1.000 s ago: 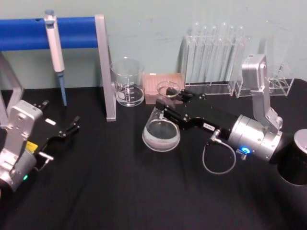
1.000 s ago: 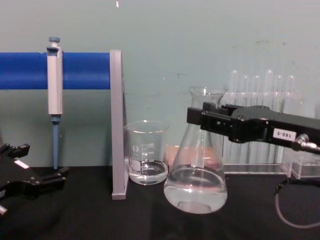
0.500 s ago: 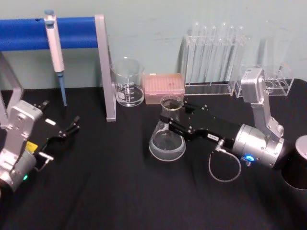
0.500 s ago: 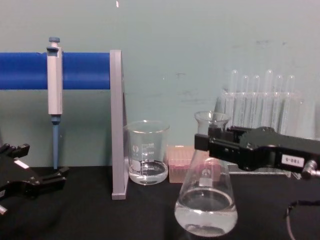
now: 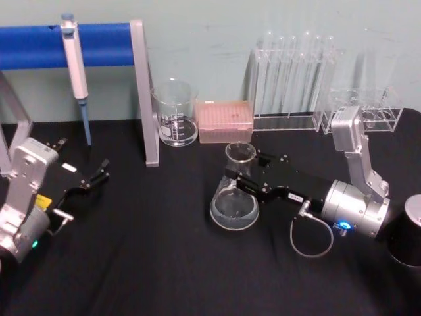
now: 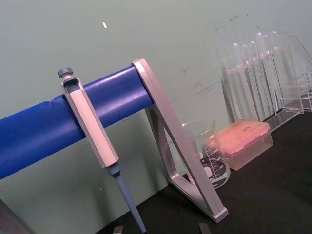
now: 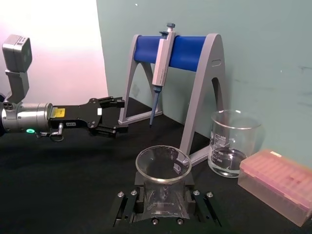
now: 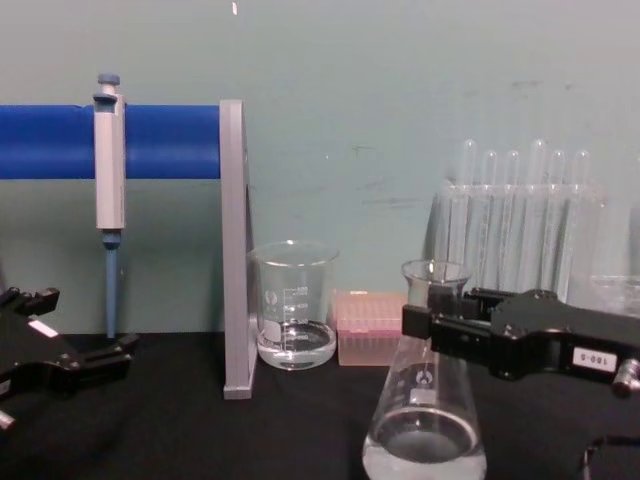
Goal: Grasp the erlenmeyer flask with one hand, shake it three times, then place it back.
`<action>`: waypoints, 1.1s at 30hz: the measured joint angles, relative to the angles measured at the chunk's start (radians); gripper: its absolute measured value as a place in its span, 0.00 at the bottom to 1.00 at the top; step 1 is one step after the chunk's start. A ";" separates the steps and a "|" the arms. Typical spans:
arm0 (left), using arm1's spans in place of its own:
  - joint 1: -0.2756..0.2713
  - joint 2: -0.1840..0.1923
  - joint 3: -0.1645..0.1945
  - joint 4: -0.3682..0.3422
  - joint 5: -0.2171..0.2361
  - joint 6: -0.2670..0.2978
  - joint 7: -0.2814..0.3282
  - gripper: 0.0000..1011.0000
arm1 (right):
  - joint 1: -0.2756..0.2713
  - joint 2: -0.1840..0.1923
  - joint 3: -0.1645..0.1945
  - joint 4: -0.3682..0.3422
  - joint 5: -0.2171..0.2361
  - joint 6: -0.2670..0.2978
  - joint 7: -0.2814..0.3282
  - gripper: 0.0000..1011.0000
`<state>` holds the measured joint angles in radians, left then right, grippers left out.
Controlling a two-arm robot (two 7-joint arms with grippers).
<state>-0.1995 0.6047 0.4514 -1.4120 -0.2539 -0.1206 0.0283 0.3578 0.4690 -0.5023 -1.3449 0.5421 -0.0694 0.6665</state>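
1 second ago tilted high; now upright and low at 5 o'clock of the beaker (image 5: 174,122), erlenmeyer flask (image 5: 233,209) pinched at the neck in right claw (image 5: 241,170). Likely set-down, release pending. Idle at 9 o'clock, spread: left claw (image 7: 122,115)

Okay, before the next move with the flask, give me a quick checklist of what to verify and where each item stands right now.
1. Right tool grip: ok, jaws clamped on the neck of the erlenmeyer flask.
2. Flask upright: ok, its neck stands vertical in the chest view.
3. Flask base resting on the table: cannot tell, the chest view cuts the base off.
4. Liquid: ok, it lies low in the base, far below the rim.
5. Room around the flask: ok, the beaker and the pink tip box stand apart behind it.
6. Left tool: ok, open and parked at the left, away from the flask.
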 joint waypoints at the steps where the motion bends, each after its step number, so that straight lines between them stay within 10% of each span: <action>1: 0.000 0.000 0.000 0.000 0.000 0.000 0.000 0.99 | 0.001 -0.002 -0.001 0.007 0.001 -0.003 0.005 0.44; 33: 0.000 0.000 0.000 0.000 0.000 0.000 0.000 0.99 | 0.027 -0.028 -0.022 0.099 -0.017 -0.029 0.043 0.45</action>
<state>-0.1995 0.6047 0.4514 -1.4120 -0.2539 -0.1205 0.0283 0.3845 0.4414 -0.5247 -1.2461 0.5250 -0.0982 0.7095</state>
